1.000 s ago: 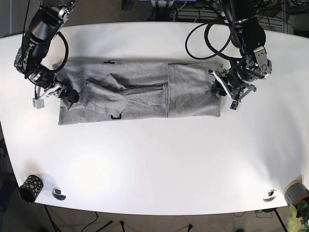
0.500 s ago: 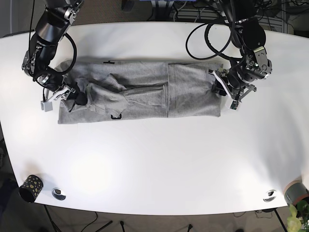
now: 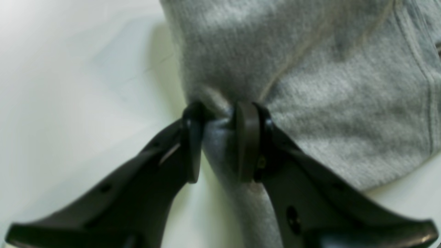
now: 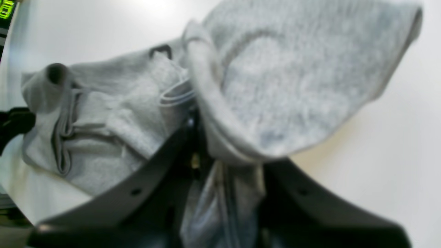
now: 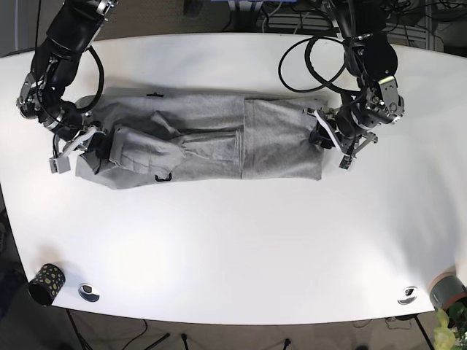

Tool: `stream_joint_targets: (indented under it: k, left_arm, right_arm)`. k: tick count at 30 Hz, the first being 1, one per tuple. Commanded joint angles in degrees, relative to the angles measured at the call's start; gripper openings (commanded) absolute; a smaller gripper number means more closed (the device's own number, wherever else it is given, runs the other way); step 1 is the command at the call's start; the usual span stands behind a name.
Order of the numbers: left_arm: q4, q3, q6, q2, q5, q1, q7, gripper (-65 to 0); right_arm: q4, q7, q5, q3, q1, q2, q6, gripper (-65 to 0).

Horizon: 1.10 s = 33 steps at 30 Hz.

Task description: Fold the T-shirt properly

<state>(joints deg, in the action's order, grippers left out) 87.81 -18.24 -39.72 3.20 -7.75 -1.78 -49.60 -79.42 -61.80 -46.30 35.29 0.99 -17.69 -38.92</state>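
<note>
Base view shows us the grey knitted cotton T-shirt (image 5: 204,142) stretched out lengthwise across the far half of the white rectangular tabletop (image 5: 241,248), partly folded, with one panel lapped over near our left hand (image 5: 322,136) and bunched, wrinkled cloth near our right hand (image 5: 84,143). Our left hand sits at one short end of the shirt and our right hand at the opposite end, the garment spanning the whole stretch between them. From the left wrist view we see the left hand (image 3: 217,137) with its two dark fingers (image 3: 246,141) drawn close together, a ridge of grey fabric (image 3: 310,69) pinched between their pads; the rest of the cloth spreads away ahead of the fingertips and lies flat on the tabletop (image 3: 69,69). From the right wrist view we see the right hand (image 4: 224,172) gripping a gathered bundle of the shirt (image 4: 275,86); a flap of fabric drapes over the fingers, which close narrowly on the cloth, and further folds and a hem lie beyond. Well apart from both hands, at the near edge of the tabletop, stand a dark speckled cup (image 5: 45,283), a small silver ring-shaped piece (image 5: 89,292) just beside it, and another silver piece (image 5: 408,295) at the opposite corner.
</note>
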Motion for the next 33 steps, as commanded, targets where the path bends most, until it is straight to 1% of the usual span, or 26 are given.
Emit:
stream_joint_targets:
  k: [1, 6, 8, 13, 14, 18, 20, 24, 27, 33]
  left_arm:
    - [-1.6, 1.1, -0.3, 0.2, 0.8, 1.2, -2.0, -50.1]
    - [-3.7, 4.0, -0.3, 0.4, 0.8, 2.3, -2.0, -50.1]
    - [-4.5, 6.3, -0.3, 0.6, 0.5, 2.4, -1.9, -50.1]
    - [-5.1, 9.6, -0.3, 3.3, 0.8, 3.1, -1.9, -50.1]
    - [-5.5, 10.0, -0.3, 4.2, 0.8, 3.1, -1.9, -50.0]
    - [-8.3, 12.1, -0.3, 5.5, 0.4, 3.3, -1.9, -50.0]
    - [-9.5, 13.1, -0.3, 5.7, 0.4, 3.4, -1.9, -50.0]
    - [-11.5, 14.1, -0.3, 5.8, 0.4, 3.5, -1.9, -50.0]
    - [-12.6, 14.2, -0.3, 5.8, 0.3, 4.1, -1.9, -50.0]
    - [-14.3, 14.2, -0.3, 5.8, 0.3, 5.3, -1.9, -50.0]
  right_arm:
    - [-6.5, 1.2, -1.4, 0.4, -0.7, -1.2, 0.98, -65.0]
    - [-12.7, 1.0, -1.4, 0.4, -3.2, -1.2, 1.07, -65.0]
    - [-14.7, 0.9, -1.5, 0.2, -3.9, -1.1, 1.07, -65.0]
    - [-16.5, -2.2, -1.7, 0.1, -3.6, -0.8, 0.81, -65.0]
    - [-16.5, -2.4, -3.0, 0.1, -3.6, -0.5, 0.72, -65.0]
    - [-16.5, -2.7, -6.8, -0.1, -3.6, 1.1, 0.63, -64.8]
    - [-16.5, -2.7, -7.6, -1.0, -3.6, 1.7, 0.63, -64.8]
    - [-16.5, -2.7, -8.0, -5.0, -3.8, 2.5, 0.63, -64.8]
    - [-16.5, -2.7, -8.0, -7.8, -3.9, 4.7, 0.63, -64.8]
    - [-16.5, -2.7, -8.0, -10.3, -5.0, 8.2, 0.63, -64.8]
